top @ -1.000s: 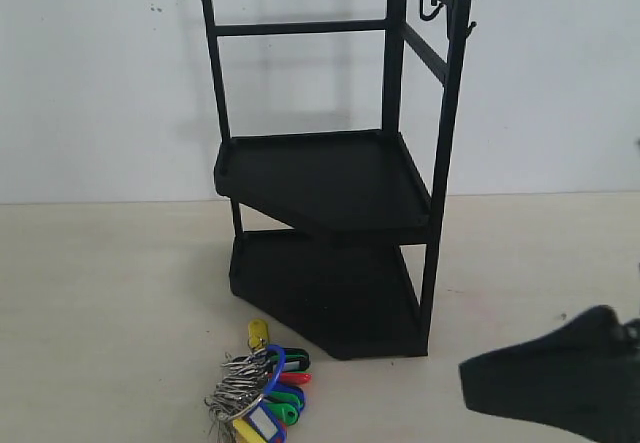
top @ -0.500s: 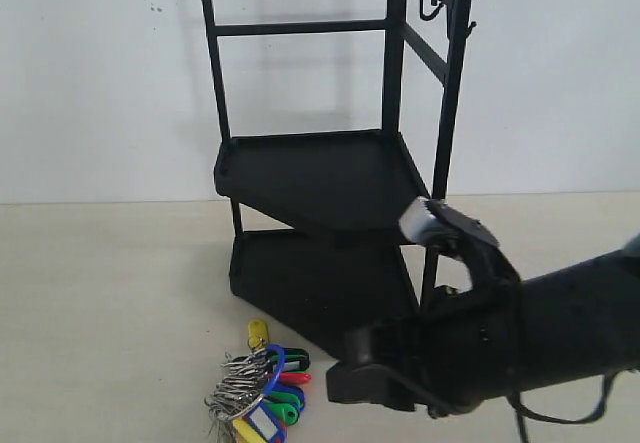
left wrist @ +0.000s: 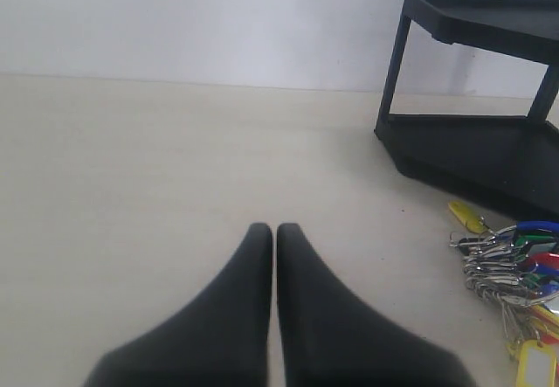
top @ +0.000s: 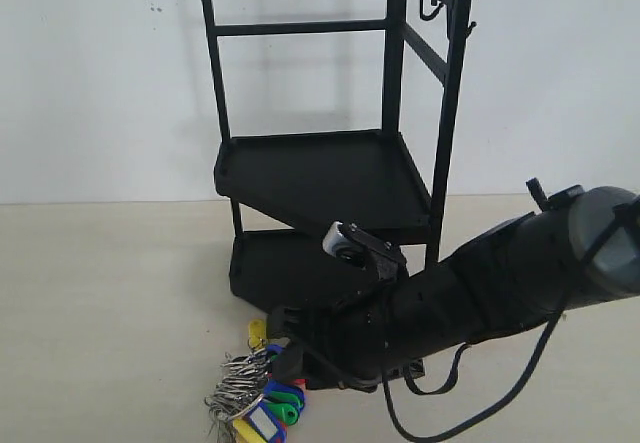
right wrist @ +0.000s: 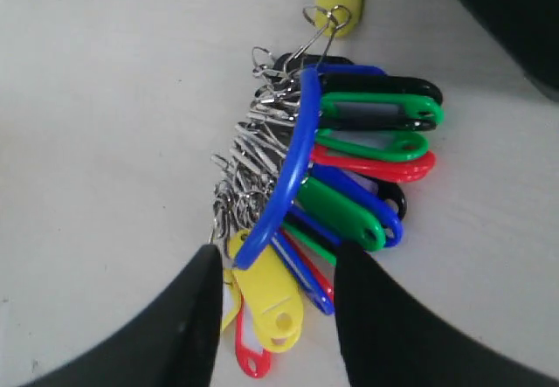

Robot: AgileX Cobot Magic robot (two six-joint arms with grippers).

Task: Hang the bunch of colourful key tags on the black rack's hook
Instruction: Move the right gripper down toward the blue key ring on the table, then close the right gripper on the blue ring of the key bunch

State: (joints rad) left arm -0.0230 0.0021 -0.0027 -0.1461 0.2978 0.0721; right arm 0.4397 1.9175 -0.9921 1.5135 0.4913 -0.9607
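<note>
Reaching, exterior view: right gripper (top: pixel 285 358) poised over the colourful key tag bunch (top: pixel 255 398) on the tabletop (top: pixel 100 293), just before the black rack (top: pixel 330 178); the hook (top: pixel 431 9) sits high on its top rail.
Left wrist view: left gripper (left wrist: pixel 275 234) idle, fingers (left wrist: pixel 244 300) pressed together, bunch well apart.
Right wrist view: fingers (right wrist: pixel 196 317) spread astride the blue loop (right wrist: pixel 293 160); best closed on that loop, not loose tags.

My black right gripper (right wrist: pixel 277 260) is bulky and blocky; matte-black right arm (top: pixel 480 288), grey rounded joint (top: pixel 612 238) at 3 o'clock, thin black cable (top: pixel 528 371).
</note>
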